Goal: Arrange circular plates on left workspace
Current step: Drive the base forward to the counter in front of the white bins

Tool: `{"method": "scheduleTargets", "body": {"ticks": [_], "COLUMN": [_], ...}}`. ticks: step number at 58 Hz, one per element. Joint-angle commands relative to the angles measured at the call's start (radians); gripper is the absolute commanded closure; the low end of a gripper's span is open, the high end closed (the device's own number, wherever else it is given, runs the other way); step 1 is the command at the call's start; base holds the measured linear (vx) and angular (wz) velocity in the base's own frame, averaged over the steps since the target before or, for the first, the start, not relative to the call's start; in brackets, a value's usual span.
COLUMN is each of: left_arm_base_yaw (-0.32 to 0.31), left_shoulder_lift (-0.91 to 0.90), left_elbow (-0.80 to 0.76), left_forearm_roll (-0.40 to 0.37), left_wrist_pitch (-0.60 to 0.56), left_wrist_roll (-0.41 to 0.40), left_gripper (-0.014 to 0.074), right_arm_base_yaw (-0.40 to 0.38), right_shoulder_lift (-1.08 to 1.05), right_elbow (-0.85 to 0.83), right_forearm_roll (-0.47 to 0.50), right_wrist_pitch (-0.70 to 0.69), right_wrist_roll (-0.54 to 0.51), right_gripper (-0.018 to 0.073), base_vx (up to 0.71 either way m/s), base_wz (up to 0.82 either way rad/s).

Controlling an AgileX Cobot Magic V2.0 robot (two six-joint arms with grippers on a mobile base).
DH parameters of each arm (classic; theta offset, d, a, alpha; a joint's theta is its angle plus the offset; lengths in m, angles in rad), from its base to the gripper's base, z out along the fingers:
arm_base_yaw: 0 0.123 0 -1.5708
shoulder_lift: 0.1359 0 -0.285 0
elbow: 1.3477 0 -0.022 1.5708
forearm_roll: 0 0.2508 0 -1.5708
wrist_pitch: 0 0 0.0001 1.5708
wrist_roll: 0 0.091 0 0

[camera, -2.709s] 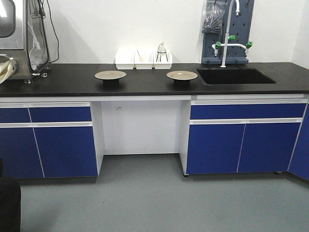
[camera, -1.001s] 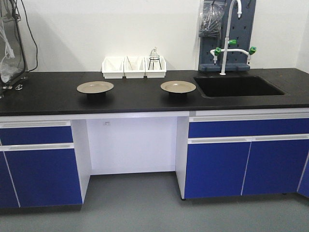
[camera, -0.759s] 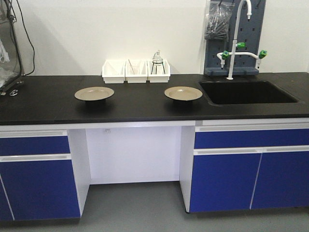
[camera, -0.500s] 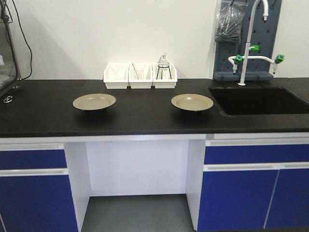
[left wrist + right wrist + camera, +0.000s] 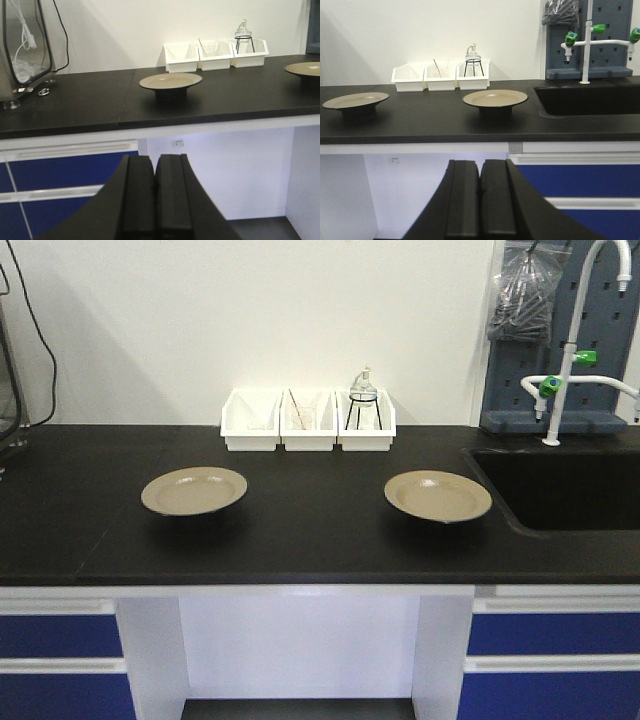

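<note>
While both arms are hanging low in front of the counter [image 5: 300, 545], the left claw [image 5: 155, 200] and the right claw [image 5: 480, 205] are each pressing their fingers together on nothing, probably because no reach is under way. Beyond the white edge, two circular plates are resting face up and well apart. The left plate [image 5: 194, 490] is occupying the left workspace, while the right plate [image 5: 438, 496] is lying just beside the sink [image 5: 560, 490], so it is likely needing the move. Behind them, three white bins [image 5: 308, 422] are lining the wall.
</note>
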Motion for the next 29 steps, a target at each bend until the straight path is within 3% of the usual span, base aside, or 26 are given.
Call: {"method": "scheduleTargets", "body": {"ticks": [1, 29], "left_arm_base_yaw": [-0.006, -0.006], "left_shoulder_lift": [-0.014, -0.014], "left_elbow": [0.012, 0.012], "left_forearm_roll": [-0.001, -0.001], "left_wrist_pitch": [-0.085, -0.085], "left_wrist_roll": [-0.006, -0.006], "left_gripper": [0.0594, 0.0594], "right_arm_base_yaw": [-0.002, -0.002], "right_shoulder_lift": [-0.017, -0.017], "right_elbow": [0.007, 0.007], "right_forearm_roll": [-0.013, -0.013], "right_wrist_pitch": [-0.076, -0.076], "right_wrist_roll": [-0.001, -0.001], "right_gripper": [0.0559, 0.0559], "base_vx": [0.47, 0.48], "base_wz": [0.03, 0.02]}}
